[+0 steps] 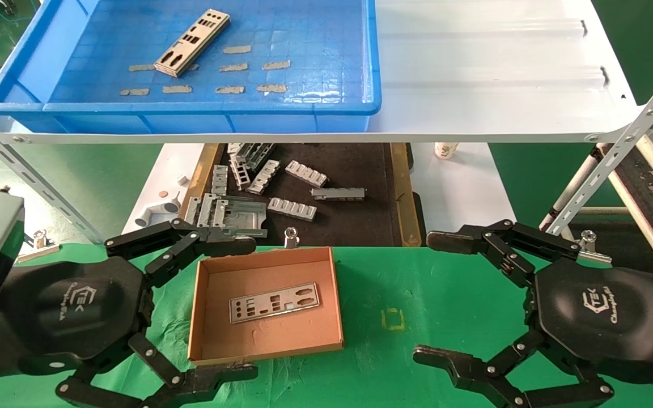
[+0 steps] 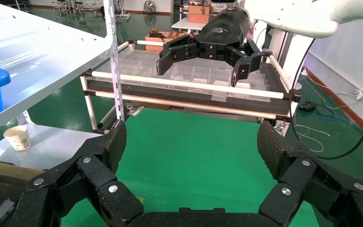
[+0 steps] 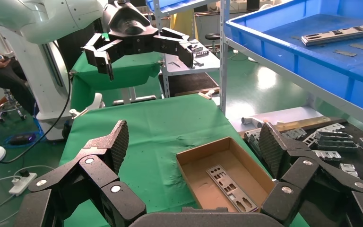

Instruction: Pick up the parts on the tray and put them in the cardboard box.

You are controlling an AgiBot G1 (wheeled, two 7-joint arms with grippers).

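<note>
One silvery punched plate [image 1: 274,302] lies flat in the brown cardboard box [image 1: 204,334] on the green table; it also shows in the right wrist view [image 3: 229,187]. Another plate [image 1: 192,42] lies in the blue tray [image 1: 326,116] on the white shelf, seen too in the right wrist view [image 3: 340,34]. My left gripper [image 1: 236,307] is open and empty, its fingers straddling the box's left side. My right gripper [image 1: 437,298] is open and empty over bare green cloth right of the box.
Beige tape scraps [image 1: 230,68] lie on the tray floor. Below the shelf a black-floored wooden-edged tray [image 1: 400,192] holds grey ribbed brackets [image 1: 292,208]. A paper cup [image 1: 444,150] stands right of it. A slanted metal rack frame [image 1: 615,153] rises at the right.
</note>
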